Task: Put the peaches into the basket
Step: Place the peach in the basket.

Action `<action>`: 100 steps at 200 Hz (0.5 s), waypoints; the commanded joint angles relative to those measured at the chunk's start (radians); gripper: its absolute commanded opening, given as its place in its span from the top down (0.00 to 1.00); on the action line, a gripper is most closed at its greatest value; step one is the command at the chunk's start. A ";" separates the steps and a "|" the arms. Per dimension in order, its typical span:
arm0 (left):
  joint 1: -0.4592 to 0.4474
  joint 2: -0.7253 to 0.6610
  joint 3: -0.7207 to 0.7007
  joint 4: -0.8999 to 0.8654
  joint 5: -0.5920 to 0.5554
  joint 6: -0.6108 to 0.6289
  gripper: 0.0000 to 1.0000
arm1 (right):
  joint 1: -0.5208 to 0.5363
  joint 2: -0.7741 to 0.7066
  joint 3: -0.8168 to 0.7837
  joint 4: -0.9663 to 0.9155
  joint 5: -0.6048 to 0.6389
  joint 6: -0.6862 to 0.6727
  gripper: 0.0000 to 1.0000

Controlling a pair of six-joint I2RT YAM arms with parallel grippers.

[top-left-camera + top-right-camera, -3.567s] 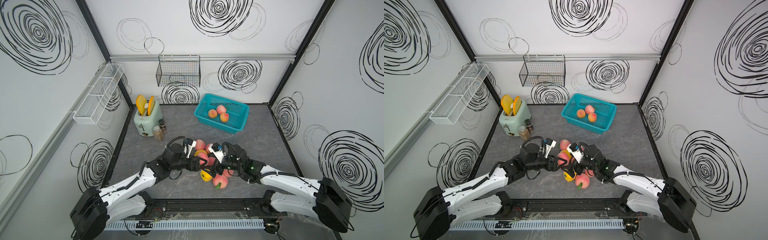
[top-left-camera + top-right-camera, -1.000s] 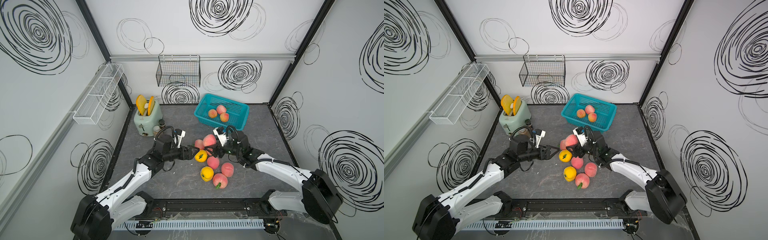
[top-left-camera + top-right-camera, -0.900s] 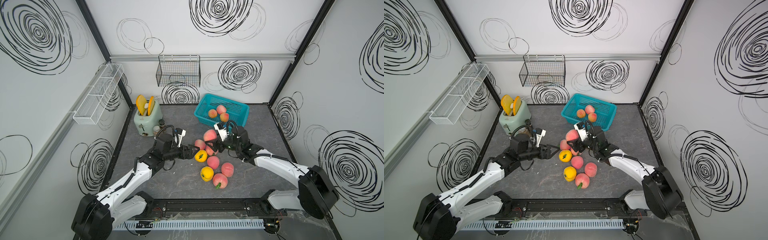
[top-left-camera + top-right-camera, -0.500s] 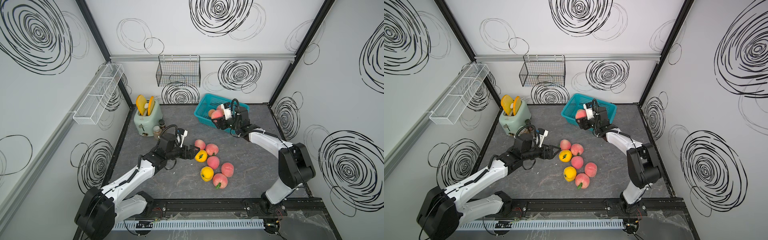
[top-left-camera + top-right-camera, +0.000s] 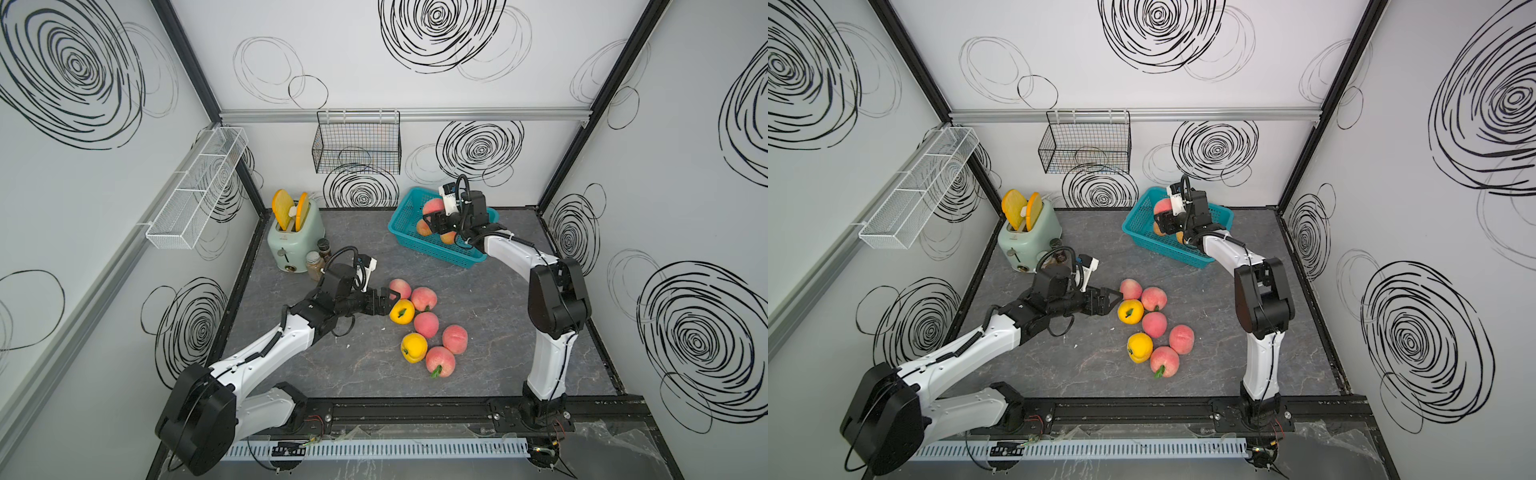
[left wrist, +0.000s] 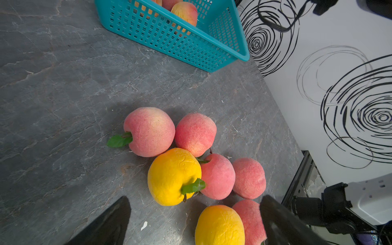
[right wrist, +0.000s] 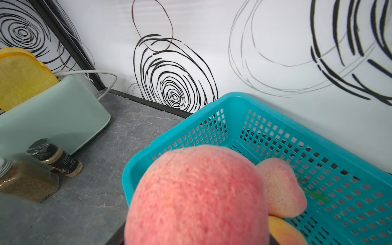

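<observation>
As the right end effector (image 5: 433,214) advanced, its peach (image 5: 434,203) reached the basket (image 5: 428,250).

Bright, even light; soft shadows.

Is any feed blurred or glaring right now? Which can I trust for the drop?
Right wrist: the held peach fills the lower frame and looks soft, while the basket rim behind it is sharper. Left wrist: the loose peaches are crisp, with soft shadows. Both top views: even light and no glare on the table.
</observation>
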 commanded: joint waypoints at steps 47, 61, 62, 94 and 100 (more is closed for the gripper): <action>-0.014 0.030 0.048 0.050 -0.033 0.017 0.02 | -0.011 0.127 0.180 -0.134 0.059 -0.058 0.31; -0.014 0.034 0.051 0.050 -0.035 0.020 0.02 | -0.012 0.148 0.202 -0.161 0.074 -0.069 0.31; -0.014 0.035 0.051 0.050 -0.036 0.020 0.02 | -0.012 0.150 0.204 -0.163 0.075 -0.070 0.31; -0.014 0.038 0.051 0.048 -0.041 0.023 0.02 | -0.012 0.176 0.223 -0.201 0.086 -0.091 0.31; -0.014 0.038 0.050 0.048 -0.040 0.025 0.02 | -0.012 0.180 0.225 -0.205 0.086 -0.092 0.31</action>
